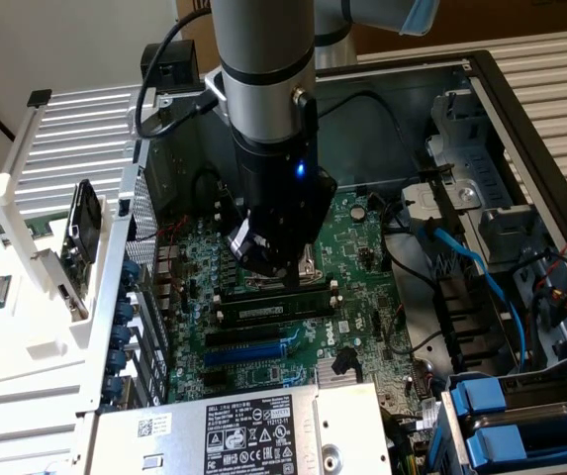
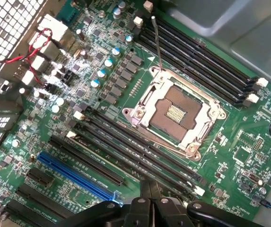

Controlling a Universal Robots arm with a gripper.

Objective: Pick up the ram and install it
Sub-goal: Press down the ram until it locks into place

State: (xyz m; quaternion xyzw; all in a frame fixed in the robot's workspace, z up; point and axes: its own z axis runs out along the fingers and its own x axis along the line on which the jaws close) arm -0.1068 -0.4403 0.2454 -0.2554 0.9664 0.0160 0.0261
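Saw the tool (image 1: 281, 275) pinched shut, tips right above the ram (image 1: 268, 309) lying lengthwise on the board (image 1: 362, 247) beside the open processor socket (image 2: 175, 113), where pressing off-centre could have left one end unlatched.

Place: was a lab or workshop bench for PC assembly.
Evidence: open computer case (image 1: 520, 109) lay on its side, motherboard (image 2: 102, 90) exposed.
Fixture: white printed parts rack (image 1: 26, 267) stood at the exterior view's left.
Backdrop: cardboard boxes (image 1: 520, 20) behind.
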